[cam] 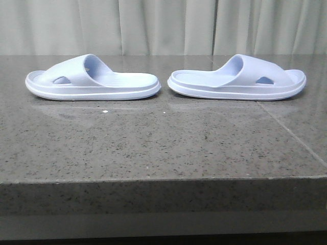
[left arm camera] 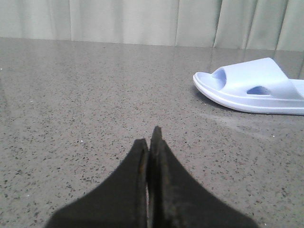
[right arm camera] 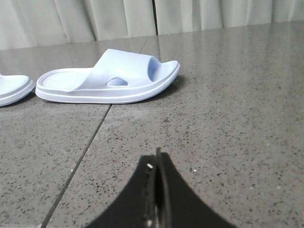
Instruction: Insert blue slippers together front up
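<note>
Two pale blue slippers lie flat on the grey stone table, heel to heel, in the front view: the left slipper [cam: 92, 79] points its toe left, the right slipper [cam: 237, 79] points its toe right. Neither gripper shows in the front view. In the left wrist view my left gripper [left arm camera: 150, 137] is shut and empty, with the left slipper [left arm camera: 251, 86] well ahead and off to one side. In the right wrist view my right gripper [right arm camera: 156, 156] is shut and empty, and the right slipper [right arm camera: 109, 78] lies ahead of it; the other slipper's heel [right arm camera: 14, 88] shows at the edge.
The speckled stone table [cam: 153, 148] has its front edge near the camera and a seam line [cam: 291, 132] running under the right slipper. A pale curtain [cam: 163, 25] hangs behind the table.
</note>
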